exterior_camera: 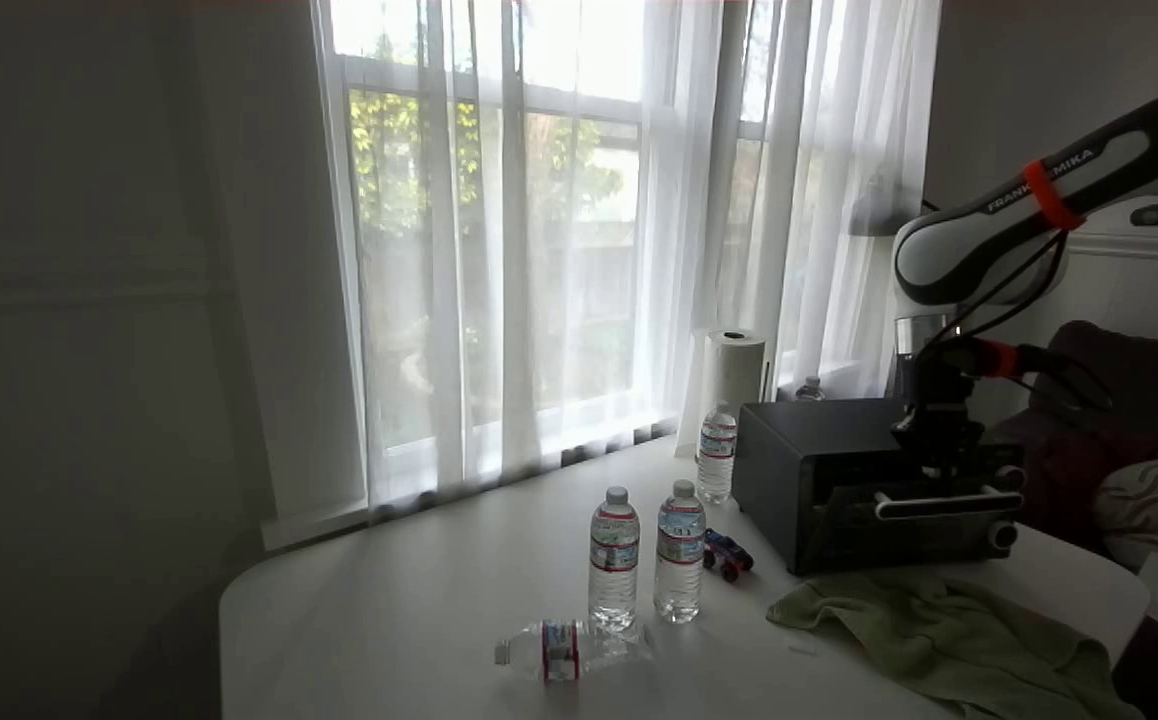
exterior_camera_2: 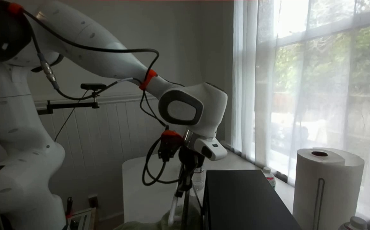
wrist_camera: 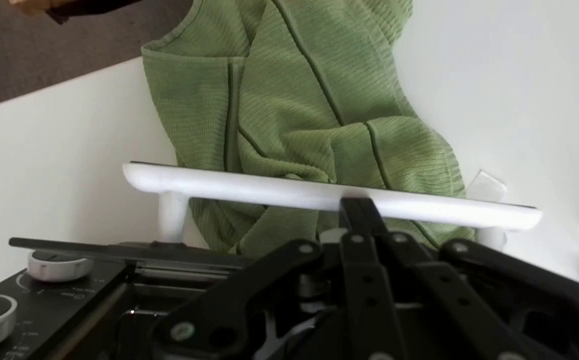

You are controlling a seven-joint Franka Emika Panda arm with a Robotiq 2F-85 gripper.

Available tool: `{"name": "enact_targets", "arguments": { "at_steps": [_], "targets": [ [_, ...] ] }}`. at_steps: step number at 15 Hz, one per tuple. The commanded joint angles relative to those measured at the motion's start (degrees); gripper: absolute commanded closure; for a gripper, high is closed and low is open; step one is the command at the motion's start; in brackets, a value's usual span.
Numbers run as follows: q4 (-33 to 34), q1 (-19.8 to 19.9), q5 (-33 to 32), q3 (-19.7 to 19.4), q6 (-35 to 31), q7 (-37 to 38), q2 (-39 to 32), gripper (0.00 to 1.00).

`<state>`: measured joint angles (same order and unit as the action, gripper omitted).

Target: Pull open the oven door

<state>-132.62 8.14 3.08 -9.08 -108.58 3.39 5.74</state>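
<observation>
Beneath the hand (wrist_camera: pixel 357 205) extends the white table (exterior_camera: pixel 389 600). A black toaster oven (exterior_camera: pixel 769 490) stands just beside and below the hand. A green towel (wrist_camera: pixel 279 110) lies crumpled on the table under the hand. The oven door (exterior_camera: pixel 899 540) is partly open, leaning outward below the hand. A paper towel roll (exterior_camera_2: pixel 338 191) stands upright across the oven from the hand. The door's white handle (wrist_camera: pixel 249 190) lies at the hand, whose fingers are together; contact cannot be told. Two of the upright bottles (exterior_camera: pixel 615 560) and a lying bottle (exterior_camera: pixel 559 650) are well apart from the hand; a toy car (exterior_camera: pixel 729 555) is nearer it.
</observation>
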Motion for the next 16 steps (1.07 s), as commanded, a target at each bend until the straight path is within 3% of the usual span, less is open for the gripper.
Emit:
{"name": "enact_targets", "arguments": {
  "at_steps": [1,16],
  "targets": [
    [-0.5,0.4,-0.4,0.1,2.5,1.9,-1.7,1.00],
    [-2.6,0.3,2.4,0.0,12.4,1.6,-5.6,1.00]
  ]
}}
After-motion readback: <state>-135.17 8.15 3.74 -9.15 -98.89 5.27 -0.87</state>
